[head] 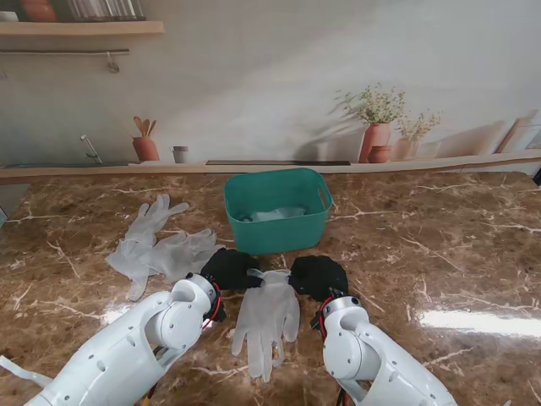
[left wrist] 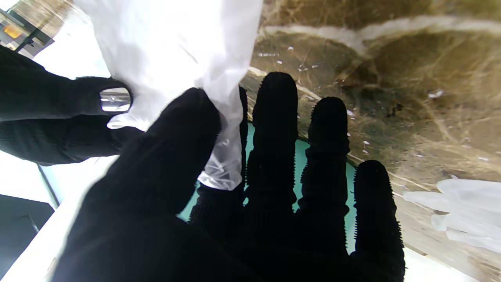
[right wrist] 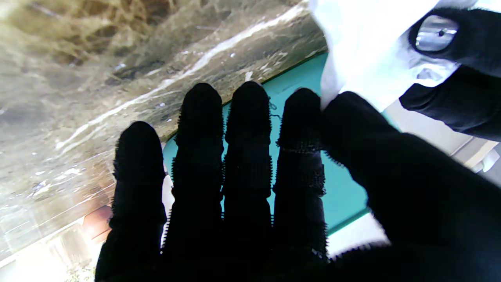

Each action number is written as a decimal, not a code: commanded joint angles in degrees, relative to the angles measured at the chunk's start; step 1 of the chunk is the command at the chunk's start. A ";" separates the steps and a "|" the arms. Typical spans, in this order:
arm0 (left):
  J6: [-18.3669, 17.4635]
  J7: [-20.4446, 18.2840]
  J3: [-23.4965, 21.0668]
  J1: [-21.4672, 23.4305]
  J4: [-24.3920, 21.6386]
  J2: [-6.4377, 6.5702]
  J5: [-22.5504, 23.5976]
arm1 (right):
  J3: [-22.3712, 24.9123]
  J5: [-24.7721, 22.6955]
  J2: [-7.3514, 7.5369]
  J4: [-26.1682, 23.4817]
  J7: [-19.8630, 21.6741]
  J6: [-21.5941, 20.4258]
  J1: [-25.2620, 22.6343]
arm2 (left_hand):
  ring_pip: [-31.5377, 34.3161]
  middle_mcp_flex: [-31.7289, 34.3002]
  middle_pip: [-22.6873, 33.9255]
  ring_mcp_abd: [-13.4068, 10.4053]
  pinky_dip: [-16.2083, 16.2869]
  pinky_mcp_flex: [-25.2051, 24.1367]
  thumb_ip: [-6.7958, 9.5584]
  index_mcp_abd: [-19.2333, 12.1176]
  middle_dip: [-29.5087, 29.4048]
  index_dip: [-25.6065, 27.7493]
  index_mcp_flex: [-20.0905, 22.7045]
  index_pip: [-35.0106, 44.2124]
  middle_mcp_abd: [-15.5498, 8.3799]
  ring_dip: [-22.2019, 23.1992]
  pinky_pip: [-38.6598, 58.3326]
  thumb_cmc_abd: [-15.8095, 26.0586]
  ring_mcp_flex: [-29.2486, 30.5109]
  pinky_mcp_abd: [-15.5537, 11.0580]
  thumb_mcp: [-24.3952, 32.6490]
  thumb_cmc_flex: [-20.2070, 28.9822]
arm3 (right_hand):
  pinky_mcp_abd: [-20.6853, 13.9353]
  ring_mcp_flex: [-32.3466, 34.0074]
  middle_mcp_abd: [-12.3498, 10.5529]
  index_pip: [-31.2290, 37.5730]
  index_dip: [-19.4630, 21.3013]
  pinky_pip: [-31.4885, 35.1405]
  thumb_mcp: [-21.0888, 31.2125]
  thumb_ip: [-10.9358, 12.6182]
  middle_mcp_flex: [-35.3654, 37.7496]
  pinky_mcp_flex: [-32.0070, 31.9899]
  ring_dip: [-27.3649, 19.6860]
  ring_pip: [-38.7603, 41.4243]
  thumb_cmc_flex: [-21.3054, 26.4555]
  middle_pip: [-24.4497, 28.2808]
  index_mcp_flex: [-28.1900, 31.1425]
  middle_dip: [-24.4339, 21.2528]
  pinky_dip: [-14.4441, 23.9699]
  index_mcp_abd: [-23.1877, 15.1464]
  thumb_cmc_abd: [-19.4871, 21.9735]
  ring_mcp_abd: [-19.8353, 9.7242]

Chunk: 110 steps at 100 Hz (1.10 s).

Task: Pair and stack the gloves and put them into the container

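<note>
Both hands meet at the middle of the marble bench [head: 439, 245], each pinching one corner of the same white glove's cuff. The left hand [head: 226, 269] has its thumb [left wrist: 176, 156] pressed against the index finger with the thin white film caught between them, while the other three fingers [left wrist: 274, 129] stretch out straight. The right hand [head: 318, 276] mirrors it: thumb [right wrist: 364, 129] closed against the index finger [right wrist: 301, 129] on the cuff's other corner, remaining fingers extended. The held glove [head: 267, 320] hangs from that grip toward the bench's near edge, fingers pointing toward me; whether one layer or two is not clear. Just beyond the hands sits the teal container [head: 277, 210], around the bench's centre and toward the far edge, with something pale and translucent already lying on its floor. Off to the left, a loose pile of gloves [head: 161, 245] lies crumpled on the marble, well apart from the held one, beside the container's left side.
</note>
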 commanded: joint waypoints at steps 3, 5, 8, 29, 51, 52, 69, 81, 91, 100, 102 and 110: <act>1.43 0.00 0.50 -0.23 0.12 -0.43 0.68 | -0.38 -0.39 -0.40 1.14 0.60 1.45 0.62 | -4.27 -5.69 -5.22 -0.91 -0.58 -1.40 -1.15 -0.23 0.92 -0.29 -5.26 -8.01 -1.06 -2.87 0.79 -0.34 -4.80 -1.60 2.91 -2.18 | -0.94 -0.99 -0.44 0.70 -0.85 2.14 0.03 -0.08 -0.72 -0.82 0.38 0.88 0.24 1.39 -0.98 0.11 -0.13 -1.16 0.85 -0.75; 1.45 -0.09 0.51 -0.24 0.12 -0.38 0.82 | -0.47 -0.54 -0.41 1.33 0.50 1.67 0.75 | -5.45 -8.01 -5.96 -1.05 -1.17 -1.86 -1.28 0.06 0.40 0.65 -6.23 -10.78 -1.00 -3.68 0.15 -0.34 -6.22 -1.98 3.30 -2.78 | -1.02 -1.12 -0.44 0.06 -2.27 1.92 -0.58 -0.01 -0.79 -0.91 0.12 0.58 0.33 1.37 -1.19 -0.37 -0.33 -1.02 1.19 -0.69; 1.49 -0.25 0.47 -0.18 0.03 -0.30 0.97 | -0.53 -0.77 -0.42 1.60 0.32 1.81 0.89 | -7.39 -12.35 -6.27 -1.18 -2.34 -2.74 -1.41 1.07 -1.91 2.12 -7.51 -16.07 -0.63 -5.00 -1.34 -0.28 -8.89 -2.65 6.47 -5.13 | -1.06 -1.18 -0.50 0.51 -5.06 1.84 -1.54 0.28 -0.92 -0.97 -0.31 0.36 0.34 1.66 -2.06 -1.52 -0.68 -0.99 1.55 -0.71; 0.77 -2.11 -1.93 1.84 -2.48 0.90 2.89 | 0.29 -2.54 -0.21 2.08 -0.90 2.24 0.71 | -13.23 -31.34 -8.25 -2.46 -5.56 -6.41 2.19 2.50 -5.09 3.19 -15.01 -25.68 0.14 -8.46 -7.27 1.57 -19.66 -6.99 12.17 -12.96 | -2.40 -5.68 -0.53 -23.67 -11.70 -6.02 -6.90 6.24 -7.91 -4.39 -6.68 -11.04 -5.04 -4.91 -9.43 -12.18 -5.81 7.11 6.39 -0.65; -0.13 -2.91 -6.60 5.36 -6.35 1.82 4.64 | 3.09 -5.15 0.54 -0.71 -1.34 2.27 -1.49 | -15.47 -36.49 -9.28 -3.65 -8.22 -8.10 2.24 2.04 -5.88 3.23 -15.86 -26.38 0.05 -10.75 -11.00 2.96 -23.70 -8.85 9.58 -13.79 | -4.19 -12.13 0.30 -33.28 -12.12 -16.67 -12.65 7.79 -18.70 -9.28 -13.67 -24.22 -7.78 -14.38 -18.62 -21.85 -10.86 9.01 7.16 -0.64; -0.21 -2.97 -6.90 5.56 -6.60 1.87 4.72 | 3.28 -5.31 0.59 -0.92 -1.33 2.23 -1.65 | -15.45 -36.42 -9.26 -3.65 -8.26 -8.10 2.24 2.06 -5.89 3.23 -15.84 -26.38 0.04 -10.77 -11.04 2.94 -23.63 -8.86 9.56 -13.77 | -4.27 -12.17 0.23 -33.31 -12.19 -17.05 -12.83 7.84 -18.80 -9.28 -13.99 -24.73 -7.76 -14.67 -18.67 -22.29 -11.13 9.02 7.19 -0.63; -2.49 -5.14 -11.71 8.03 -9.90 2.99 7.10 | 6.78 -7.33 1.36 -4.48 -1.02 1.24 -4.66 | -15.56 -35.67 -9.35 -4.20 -9.16 -8.21 2.31 1.78 -6.09 3.30 -15.30 -26.29 -0.80 -11.33 -11.82 2.71 -23.32 -8.32 9.35 -13.56 | -5.08 -13.52 0.57 -33.75 -13.24 -20.72 -14.64 8.10 -20.16 -10.09 -17.32 -30.05 -8.21 -17.95 -19.07 -26.24 -14.12 8.50 7.31 -0.51; -5.30 -10.01 -15.48 8.58 -11.20 4.46 10.00 | 8.81 -8.57 1.64 -7.48 -1.09 1.48 -6.83 | -15.88 -35.86 -9.52 -4.38 -9.55 -8.60 2.30 0.98 -6.21 3.88 -14.68 -25.17 -0.69 -11.64 -12.14 2.39 -23.63 -7.97 9.66 -13.61 | -4.99 -13.56 0.59 -33.71 -13.42 -21.22 -15.01 8.15 -20.20 -10.25 -17.76 -30.77 -8.26 -18.51 -18.91 -26.81 -14.58 8.32 7.34 -0.39; -7.54 -14.64 -19.16 9.22 -12.30 5.71 12.83 | 9.54 -8.61 1.59 -8.19 -1.32 1.95 -7.35 | -16.11 -35.77 -8.36 -4.39 -9.65 -9.54 0.11 -0.86 -5.48 8.01 -13.81 -17.29 -0.91 -11.37 -13.15 1.44 -24.85 -7.01 7.82 -12.27 | -4.75 -13.51 0.71 -33.70 -13.54 -21.26 -15.11 8.23 -20.09 -10.16 -17.86 -31.00 -8.21 -18.65 -18.88 -27.00 -14.72 8.32 7.41 -0.41; -8.92 -17.92 -22.29 9.88 -13.03 6.54 14.98 | 9.59 -8.19 1.46 -7.88 -1.15 3.01 -7.02 | -16.48 -37.25 -8.16 -4.30 -9.81 -9.76 -0.60 -2.20 -4.28 10.13 -15.00 -13.29 -1.35 -10.84 -15.15 0.28 -26.36 -6.52 5.91 -11.48 | -4.75 -13.57 0.66 -33.70 -13.62 -21.28 -15.13 8.26 -20.23 -10.23 -17.89 -31.12 -8.18 -18.77 -18.87 -27.10 -14.79 8.33 7.35 -0.33; -9.22 -18.78 -23.00 9.99 -13.13 6.70 15.21 | 9.58 -8.04 1.42 -7.77 -1.12 3.19 -6.92 | -16.68 -37.57 -8.33 -4.26 -9.80 -9.75 -0.14 -2.09 -3.98 10.02 -15.26 -13.32 -1.41 -10.72 -16.00 0.12 -26.71 -6.43 6.42 -11.89 | -4.75 -13.62 0.74 -33.68 -13.64 -21.31 -15.11 8.27 -20.30 -10.28 -17.90 -31.16 -8.11 -18.81 -18.84 -27.12 -14.81 8.33 7.30 -0.30; -10.73 -22.48 -25.75 10.24 -13.41 7.45 16.34 | 9.50 -7.84 1.34 -7.39 -1.17 3.73 -6.58 | -17.59 -39.36 -9.15 -4.56 -9.42 -9.78 2.28 -1.38 -3.60 8.60 -17.00 -16.36 -1.77 -10.64 -19.02 -0.17 -28.13 -6.60 9.51 -14.14 | -4.78 -13.78 0.76 -33.64 -13.68 -21.43 -15.14 8.26 -20.49 -10.44 -17.93 -31.28 -8.14 -18.91 -18.80 -27.20 -14.90 8.35 7.35 -0.26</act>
